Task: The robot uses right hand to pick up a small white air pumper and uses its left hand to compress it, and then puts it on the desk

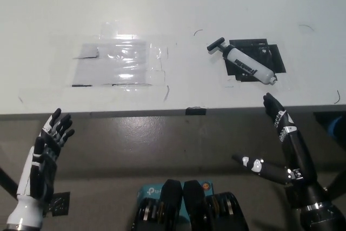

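While both hands are held above bench height in front of the near edge, neither holds anything. At the lower left of the frame the white left hand (43, 158) is raised palm-up with its fingers (58, 125) spread, well apart from everything on the bench. At the lower right the black right hand (281, 144) reaches up toward the bench edge, its fingers (272, 106) splayed wide, one lot pointing up at the edge and one sticking out to the left; it is near the pumper but short of it.

Past the edge lies the wide white bench (173, 4). On its right half, the small white air pumper with a black T-handle (244, 64) lies on its side, slantwise across a black square patch (273, 58), handle toward the upper left and nozzle end toward the lower right. That fits the pumper waiting to be lifted or already set back down.

I'd judge it light and rigid: a smooth plastic barrel, likely a bit slippery and apt to roll. The middle of the barrel, where the dark lettering sits, looks the soundest place to wrap, leaving the handle free for pressing in.

Further left, a sheet of clear glossy tape or film (121, 63) is stuck flat to the bench.
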